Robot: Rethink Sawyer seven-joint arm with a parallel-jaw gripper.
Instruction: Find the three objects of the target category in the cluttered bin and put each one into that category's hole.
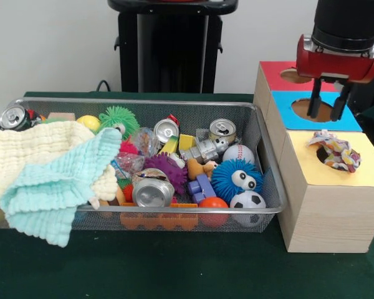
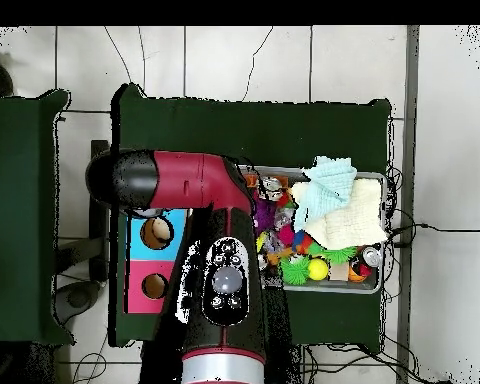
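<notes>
Cloth wad (image 1: 335, 151), white with confetti spots, sits in the hole (image 1: 329, 155) of the yellow-topped box (image 1: 327, 205), at the table's right edge in the front view. It bulges above the rim, so we judge it lodged rather than fully dropped through. We count this as one of the three sought. We cannot tell whether any went in already.

Gripper (image 1: 326, 107) hangs above the blue-topped box (image 1: 290, 116), just behind the yellow one, fingers (image 1: 315, 100) spread apart with nothing between them.

Wire mesh bin (image 1: 267, 143) fills the table's left and centre. A clear, crinkly, spotted bundle (image 1: 125, 164) near the bin's middle may be a wrapper, but we cannot tell for sure. Silver cans (image 1: 152, 190) lie among spiky balls, a baseball (image 1: 239, 154), a soccer ball (image 1: 247, 204) and a blue fuzzy toy with eyes (image 1: 235, 178). A cream cloth (image 1: 31, 156) and a mint cloth (image 1: 59, 187) drape over the bin's left end and could hide more wads. We judge the search is left to do there.

Table (image 1: 174, 268) is covered in dark green. The red-topped box (image 1: 272, 70) stands furthest back. Overhead view shows the arm (image 2: 199, 190) over the boxes, pale tiled floor (image 2: 444, 120) with cables, and a second green table (image 2: 19, 200) at the left edge.
</notes>
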